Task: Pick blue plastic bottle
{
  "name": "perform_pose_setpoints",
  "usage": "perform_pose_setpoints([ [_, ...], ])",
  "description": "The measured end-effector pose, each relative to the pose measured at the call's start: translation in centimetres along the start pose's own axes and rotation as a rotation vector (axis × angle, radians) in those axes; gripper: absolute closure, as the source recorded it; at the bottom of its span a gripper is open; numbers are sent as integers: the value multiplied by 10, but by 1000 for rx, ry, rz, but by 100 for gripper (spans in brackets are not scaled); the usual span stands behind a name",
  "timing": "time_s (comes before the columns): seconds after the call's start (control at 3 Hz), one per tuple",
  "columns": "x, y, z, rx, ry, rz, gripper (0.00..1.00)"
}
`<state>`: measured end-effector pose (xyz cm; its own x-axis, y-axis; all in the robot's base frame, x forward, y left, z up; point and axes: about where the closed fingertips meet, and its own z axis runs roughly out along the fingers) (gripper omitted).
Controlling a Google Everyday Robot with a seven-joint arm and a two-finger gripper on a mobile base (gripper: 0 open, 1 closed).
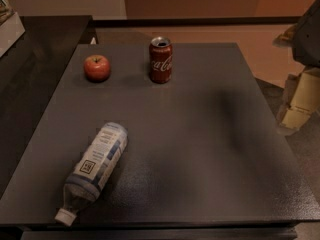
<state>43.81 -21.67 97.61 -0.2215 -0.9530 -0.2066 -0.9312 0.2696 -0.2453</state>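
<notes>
The blue plastic bottle [96,167] lies on its side near the front left of the dark table [200,134]. Its white cap points toward the front left corner, and its blue-and-white label with a small square code faces up. My gripper [300,100] hangs at the right edge of the view, beyond the table's right side and far from the bottle. It holds nothing that I can see.
A red Coca-Cola can [160,60] stands upright at the back middle of the table. A red apple [97,67] sits to its left. A darker counter [30,74] adjoins the table on the left.
</notes>
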Motion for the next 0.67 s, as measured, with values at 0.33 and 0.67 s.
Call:
perform_pose_setpoints([
  [0.33, 0, 0, 0, 0, 0, 0, 0],
  [0.67, -8, 3, 0, -21, -29, -42, 0],
])
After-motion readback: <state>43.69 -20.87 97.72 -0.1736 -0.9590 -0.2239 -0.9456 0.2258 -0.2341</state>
